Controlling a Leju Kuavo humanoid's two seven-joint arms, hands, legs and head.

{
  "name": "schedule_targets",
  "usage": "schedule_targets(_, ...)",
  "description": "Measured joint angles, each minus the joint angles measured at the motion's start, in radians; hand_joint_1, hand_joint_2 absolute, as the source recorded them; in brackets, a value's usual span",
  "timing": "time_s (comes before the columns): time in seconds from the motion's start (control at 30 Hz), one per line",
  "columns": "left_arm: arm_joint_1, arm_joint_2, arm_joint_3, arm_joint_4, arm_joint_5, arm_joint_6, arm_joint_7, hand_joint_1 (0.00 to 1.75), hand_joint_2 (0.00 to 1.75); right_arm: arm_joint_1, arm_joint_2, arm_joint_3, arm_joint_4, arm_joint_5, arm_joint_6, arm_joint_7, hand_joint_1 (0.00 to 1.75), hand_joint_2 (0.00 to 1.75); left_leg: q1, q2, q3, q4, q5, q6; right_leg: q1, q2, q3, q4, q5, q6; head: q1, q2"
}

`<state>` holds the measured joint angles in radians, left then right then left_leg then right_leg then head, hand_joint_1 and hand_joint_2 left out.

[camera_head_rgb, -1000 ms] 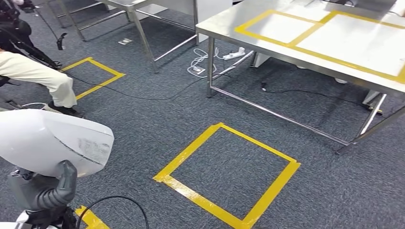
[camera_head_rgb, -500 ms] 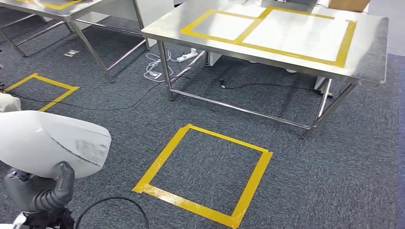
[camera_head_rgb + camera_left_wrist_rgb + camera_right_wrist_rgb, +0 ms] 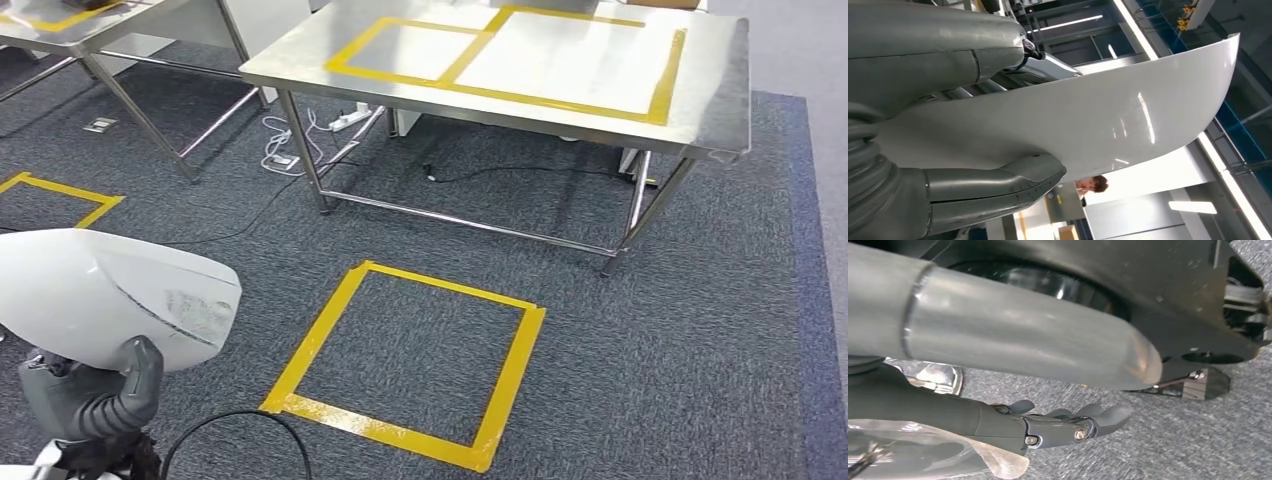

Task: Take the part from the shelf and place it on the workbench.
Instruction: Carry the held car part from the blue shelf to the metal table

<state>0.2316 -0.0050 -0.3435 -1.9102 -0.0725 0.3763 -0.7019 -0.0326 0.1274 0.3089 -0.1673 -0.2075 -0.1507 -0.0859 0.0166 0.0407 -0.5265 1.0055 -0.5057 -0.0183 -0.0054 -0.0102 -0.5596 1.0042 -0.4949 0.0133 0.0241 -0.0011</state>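
A large white curved part (image 3: 100, 295) sits at the lower left of the head view, and my left hand (image 3: 105, 400) grips it from below with the thumb pressed against its face. The left wrist view has the same white panel (image 3: 1088, 115) lying across my left hand (image 3: 993, 182). The steel workbench (image 3: 710, 90), marked with yellow tape rectangles, stands ahead at the top of the head view, well apart from the part. My right hand (image 3: 1048, 427) hangs over the carpet with its fingers loosely extended and nothing in them.
A yellow tape square (image 3: 390, 430) marks the carpet in front of the workbench. A power strip and cables (image 3: 340, 120) lie under it. A second steel table (image 3: 90, 20) stands at far left. A black cable (image 3: 230, 425) loops near my body. A person (image 3: 1093, 184) appears behind the part.
The whole view has swung, bringing the workbench toward the centre and taking a seated person's leg at the left out of frame. The part stays in my left hand as before.
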Motion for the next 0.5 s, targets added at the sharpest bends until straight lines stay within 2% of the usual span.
schedule_targets(0.07,-0.001,0.000,0.000,0.000,0.000,0.000,0.000,1.75,1.75,0.000,0.000,0.000,0.000,0.002,0.000,0.001,0.00,0.00,0.003,-0.012,-0.013,0.048,-0.028,-0.010,-0.004,0.005,0.020,-0.006,-0.002,-0.013,-0.006,0.000)
schedule_targets(0.1,-0.001,0.000,0.001,0.000,0.000,0.000,-0.001,1.75,1.75,0.000,0.000,0.000,0.000,0.004,0.000,0.002,0.00,0.00,0.003,-0.020,-0.040,0.105,-0.052,-0.012,-0.005,0.007,0.028,-0.008,-0.004,-0.019,-0.010,0.000)
schedule_targets(0.17,0.000,0.001,0.001,0.001,0.000,0.000,-0.001,1.75,1.75,-0.002,0.000,0.001,0.000,0.006,0.000,0.001,0.00,0.00,0.003,-0.028,-0.122,0.246,-0.098,-0.013,-0.003,0.013,0.039,-0.008,-0.013,-0.026,-0.013,0.000)
schedule_targets(0.2,0.001,0.001,0.001,0.001,0.000,0.000,-0.001,1.75,1.75,-0.001,0.000,0.001,0.000,0.007,0.000,0.001,0.00,0.00,0.003,-0.028,-0.155,0.291,-0.100,-0.013,-0.002,0.017,0.046,-0.008,-0.019,-0.027,-0.013,0.000)
schedule_targets(0.23,0.002,0.001,0.001,0.001,0.000,0.000,-0.001,1.75,1.75,0.000,0.000,0.001,0.000,0.008,-0.001,0.001,0.00,0.00,0.002,-0.029,-0.172,0.298,-0.079,-0.011,-0.001,0.022,0.055,-0.008,-0.026,-0.027,-0.013,0.000)
schedule_targets(0.27,0.002,0.001,0.001,0.002,0.000,0.000,-0.001,1.75,1.75,0.001,0.000,0.002,0.000,0.009,-0.001,0.001,0.00,0.00,0.002,-0.029,-0.169,0.264,-0.038,-0.006,0.000,0.027,0.067,-0.008,-0.035,-0.027,-0.013,0.000)
schedule_targets(0.33,0.002,0.001,0.001,0.002,0.000,0.000,-0.001,1.75,1.75,0.001,0.001,0.002,0.000,0.010,-0.002,0.001,0.00,0.00,-0.003,-0.034,-0.132,0.141,0.052,0.008,0.003,0.036,0.087,-0.008,-0.053,-0.023,-0.013,0.000)
schedule_targets(0.37,0.002,0.001,0.001,0.002,0.000,0.000,-0.001,1.75,1.75,0.001,0.002,0.003,0.000,0.010,-0.002,0.001,0.00,0.00,-0.006,-0.037,-0.112,0.087,0.076,0.015,0.005,0.039,0.092,-0.008,-0.062,-0.018,-0.013,0.000)
schedule_targets(0.4,0.001,0.001,0.001,0.002,0.000,0.000,0.000,1.75,1.75,0.000,0.002,0.003,0.000,0.010,-0.003,0.001,0.00,0.00,-0.010,-0.039,-0.098,0.053,0.080,0.021,0.005,0.040,0.093,-0.010,-0.068,-0.012,-0.012,0.000)
schedule_targets(0.5,0.001,0.001,0.001,0.002,0.000,0.000,0.000,1.75,1.75,0.000,0.003,0.005,0.000,0.011,-0.003,0.001,0.00,0.00,-0.011,-0.042,-0.078,0.016,0.062,0.034,0.002,0.036,0.100,-0.004,-0.066,0.010,-0.011,0.000)
